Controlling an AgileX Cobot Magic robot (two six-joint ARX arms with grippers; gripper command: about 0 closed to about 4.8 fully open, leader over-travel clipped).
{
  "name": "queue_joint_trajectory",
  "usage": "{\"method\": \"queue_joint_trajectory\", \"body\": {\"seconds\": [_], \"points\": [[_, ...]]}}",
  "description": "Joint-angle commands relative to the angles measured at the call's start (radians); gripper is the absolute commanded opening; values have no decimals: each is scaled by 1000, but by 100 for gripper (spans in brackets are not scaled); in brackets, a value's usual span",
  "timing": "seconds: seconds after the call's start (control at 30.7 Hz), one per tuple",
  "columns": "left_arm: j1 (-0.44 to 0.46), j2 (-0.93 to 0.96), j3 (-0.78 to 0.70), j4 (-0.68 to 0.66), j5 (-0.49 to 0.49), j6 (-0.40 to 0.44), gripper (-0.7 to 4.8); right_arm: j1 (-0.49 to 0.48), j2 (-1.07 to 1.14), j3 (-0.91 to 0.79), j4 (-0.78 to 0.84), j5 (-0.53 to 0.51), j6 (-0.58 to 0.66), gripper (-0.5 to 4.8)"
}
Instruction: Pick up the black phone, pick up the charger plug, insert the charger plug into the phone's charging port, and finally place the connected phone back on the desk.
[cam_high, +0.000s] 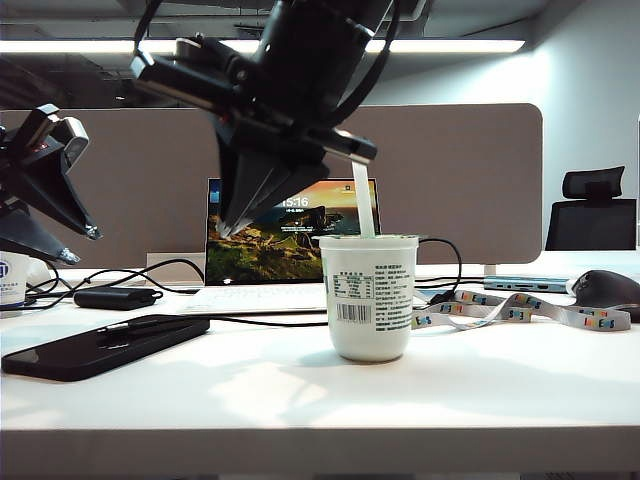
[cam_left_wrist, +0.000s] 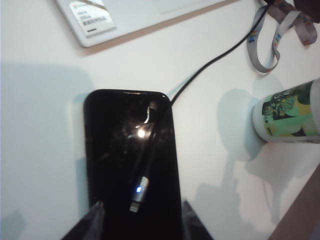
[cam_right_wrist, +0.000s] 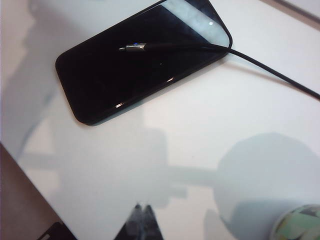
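The black phone (cam_high: 105, 346) lies flat on the desk (cam_high: 480, 390) at the left of the exterior view, left of the yoghurt cup (cam_high: 369, 296). The left gripper (cam_high: 75, 245) hangs above it and the right gripper (cam_high: 228, 224) hovers at centre, fingers together, empty.

In the left wrist view the phone (cam_left_wrist: 117, 165) sits between that claw's parted fingertips (cam_left_wrist: 92, 222), not yet gripped; the charger plug (cam_left_wrist: 138, 192) rests loose on the screen.

The right wrist view shows the plug (cam_right_wrist: 134, 47) lying unplugged on the glass and the right gripper (cam_right_wrist: 142, 210) pinched shut, well apart from it.

The first pickup looks under way: next, lower and close across the phone's edges.
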Motion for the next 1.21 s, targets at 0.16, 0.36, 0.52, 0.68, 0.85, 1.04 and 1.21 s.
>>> {"method": "queue_joint_trajectory", "body": {"seconds": [0.16, 0.36, 0.52, 0.68, 0.85, 1.04, 1.21], "points": [[-4, -5, 2, 5, 14, -40, -8, 5, -14, 4, -48, -7, -45, -3], [-18, -13, 2, -24, 16, -29, -5, 5, -84, 3, -106, 10, -65, -3], [-69, -53, 2, -20, 16, -12, -6, -5, -161, -4, -145, 64, -82, -3], [-166, -86, 2, 10, 15, -13, -6, -26, -255, -63, -160, 88, -82, -3], [-287, -85, 2, 72, 5, -40, -5, -72, -362, -154, -177, 91, -70, -3], [-396, -84, 2, 200, -84, -128, -6, -135, -463, -190, -221, 106, -71, -3], [-425, -84, 2, 273, -89, -156, -5, -141, -477, -217, -172, 1, -74, -3]]}}
